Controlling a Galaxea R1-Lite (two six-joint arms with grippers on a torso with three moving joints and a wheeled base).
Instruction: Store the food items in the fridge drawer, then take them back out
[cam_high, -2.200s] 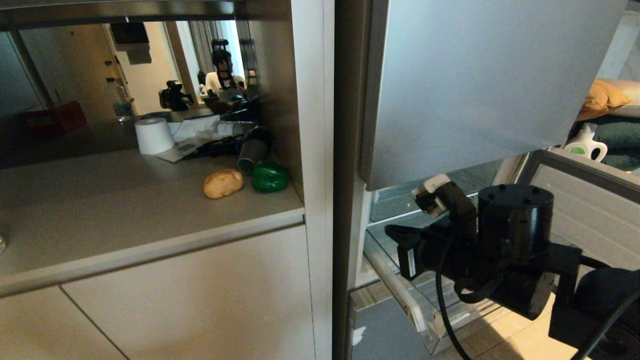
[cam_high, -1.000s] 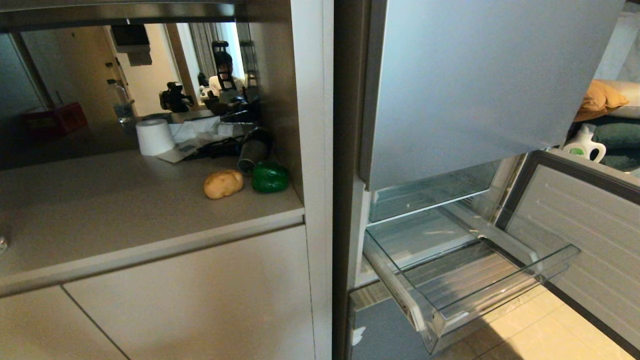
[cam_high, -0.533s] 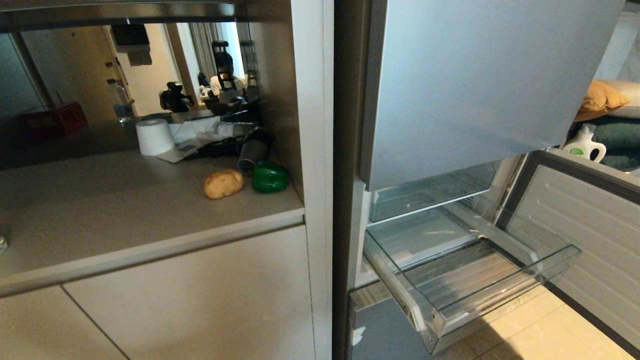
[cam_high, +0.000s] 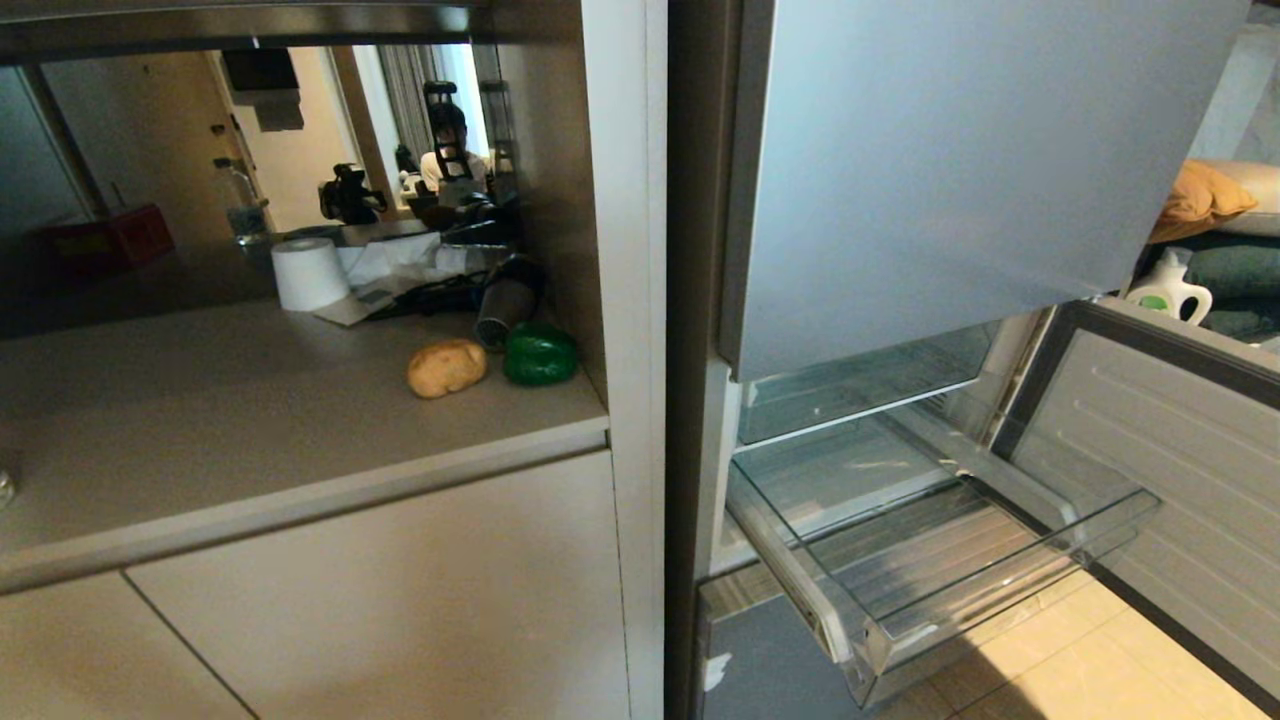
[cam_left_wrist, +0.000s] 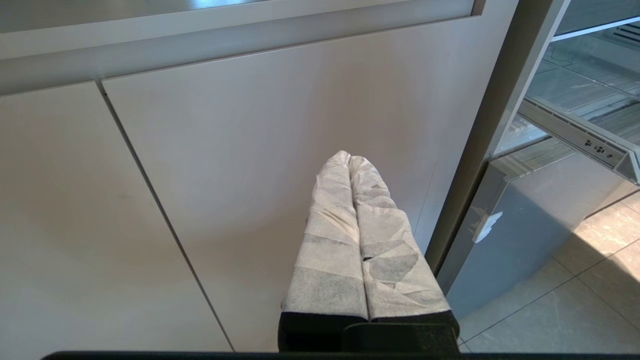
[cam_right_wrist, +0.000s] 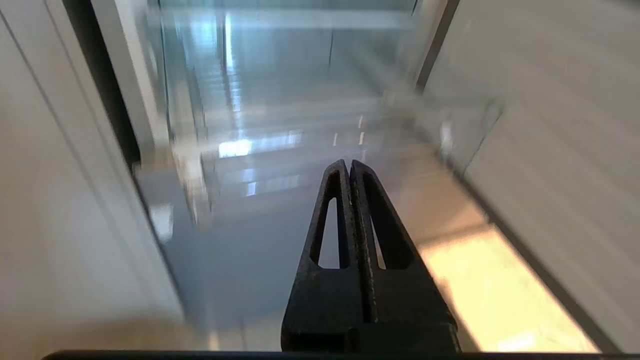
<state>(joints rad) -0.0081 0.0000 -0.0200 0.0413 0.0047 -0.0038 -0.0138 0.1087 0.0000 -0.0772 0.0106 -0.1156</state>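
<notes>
The tan potato (cam_high: 446, 367) and the dark green bell pepper (cam_high: 540, 354) lie side by side on the grey counter (cam_high: 250, 420), close to its right wall. The clear fridge drawer (cam_high: 790, 570) stands pulled out and empty below the silver upper door. Neither arm shows in the head view. My right gripper (cam_right_wrist: 348, 164) is shut on nothing, low before the fridge, pointing at the blurred drawer (cam_right_wrist: 280, 145). My left gripper (cam_left_wrist: 348, 159), its fingers wrapped in white tape, is shut and faces a beige cabinet door (cam_left_wrist: 250, 150).
The lower fridge door (cam_high: 1170, 440) hangs open to the right of the drawer. A paper roll (cam_high: 309, 272) and a dark cylinder (cam_high: 505, 300) sit behind the food. A white detergent bottle (cam_high: 1170, 288) stands beyond the fridge door. Tiled floor (cam_high: 1080, 670) lies under the drawer.
My right arm, which stood in front of the drawer in the head view two seconds ago, has dropped out of that view. The potato, pepper and drawer have not moved.
</notes>
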